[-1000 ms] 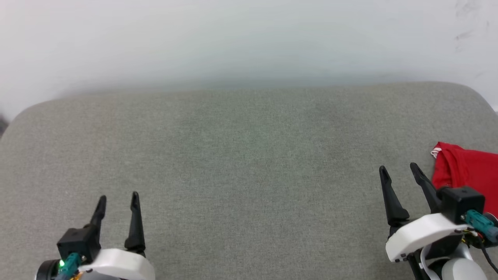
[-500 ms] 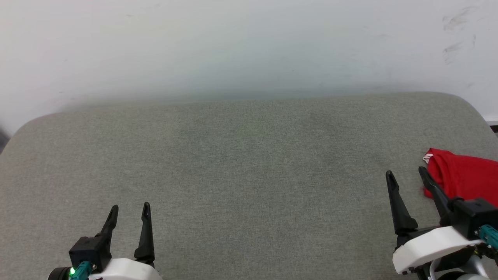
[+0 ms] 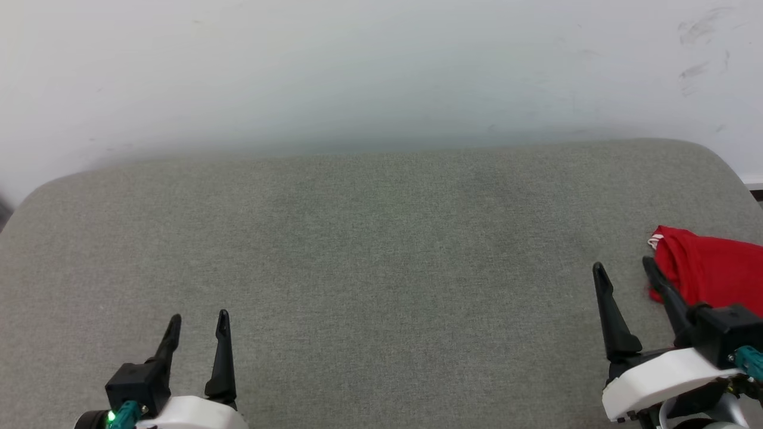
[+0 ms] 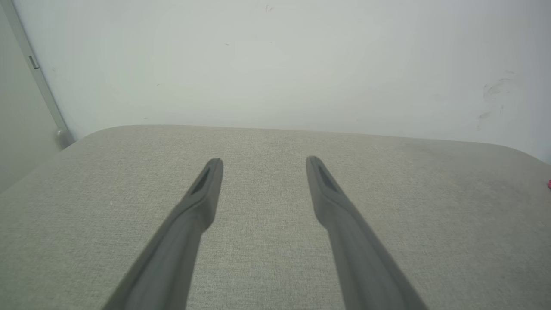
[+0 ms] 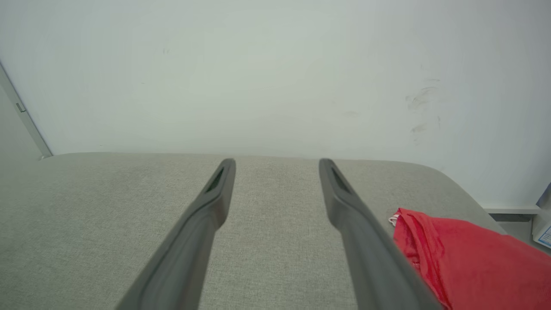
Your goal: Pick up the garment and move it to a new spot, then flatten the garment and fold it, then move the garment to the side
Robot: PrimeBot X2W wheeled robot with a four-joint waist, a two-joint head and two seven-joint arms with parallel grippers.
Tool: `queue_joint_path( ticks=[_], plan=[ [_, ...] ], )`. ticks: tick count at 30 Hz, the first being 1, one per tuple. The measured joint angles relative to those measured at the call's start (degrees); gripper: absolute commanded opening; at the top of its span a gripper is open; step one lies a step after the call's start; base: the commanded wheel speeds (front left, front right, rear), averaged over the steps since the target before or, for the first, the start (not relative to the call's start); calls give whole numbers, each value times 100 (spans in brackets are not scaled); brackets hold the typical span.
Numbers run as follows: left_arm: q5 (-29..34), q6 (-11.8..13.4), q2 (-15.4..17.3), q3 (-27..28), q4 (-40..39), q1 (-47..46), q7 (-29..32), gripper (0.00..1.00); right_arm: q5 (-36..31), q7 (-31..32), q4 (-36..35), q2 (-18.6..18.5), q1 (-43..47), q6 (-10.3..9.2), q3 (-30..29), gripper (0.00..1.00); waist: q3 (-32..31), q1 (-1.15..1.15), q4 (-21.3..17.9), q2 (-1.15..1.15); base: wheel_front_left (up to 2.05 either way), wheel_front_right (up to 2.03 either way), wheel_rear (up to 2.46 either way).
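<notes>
The right gripper (image 3: pixel 623 264) stood with its two dark fingers spread wide and nothing between them, over the near right part of the grey pad (image 3: pixel 381 250). Its outer finger crossed in front of the garment's (image 3: pixel 709 274) nearest edge. I could not tell whether it touched the cloth or hung just above it. The left gripper (image 3: pixel 198 316) was spread just as wide and also empty, over the pad's near left part, with only bare grey fabric under and ahead of its fingers.

The garment lay folded on the pad's right end, a red bundle with soft folds. A small bit of white trim (image 3: pixel 654 241) showed at the corner facing the pad's middle and far edge. From that corner the cloth ran toward the pad's right edge, so its long axis seemed to lie across the pad rather than front to back. Its outer end went out of sight, so I could not be sure. No lettering or sleeves showed on the visible part.

Beyond the pad's far edge rose a pale wall (image 3: pixel 381 71), with a few dark scuff marks (image 3: pixel 697 36) above the pad's far right corner.
</notes>
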Motion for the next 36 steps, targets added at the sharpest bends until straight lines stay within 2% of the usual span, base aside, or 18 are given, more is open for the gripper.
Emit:
queue_joint_path(
  ticks=[1, 5, 24, 25, 36],
  plan=[
    [-8, 0, -11, -9, 27, 5, 2, 0, -3, 0, 34, 0, 9, 0, -3, 0, 0, 0, 1, 0, 0, 0, 0],
    [-77, -14, -162, -81, 194, 118, 32, 0, 54, -2, 238, 0, 103, 1, 12, 0, 2, 0, 5, 0, 0, 0, 0],
    [-1545, -644, -580, 532, 498, -2, 497, 0, 2257, -11, 734, -56, 1, 0, 10, 0, 24, 0, 55, 0, 0, 0, 0],
    [-1747, -723, -665, 624, 538, -23, 557, 0, 2555, -11, 798, -66, -48, 0, 4, 0, 27, 0, 63, 0, 0, 0, 0],
    [-2435, -1022, -876, 926, 684, -144, 787, 0, 3572, -11, 1037, -92, -146, 0, -16, 0, 39, 1, 92, 0, 0, 0, 0]
  ],
)
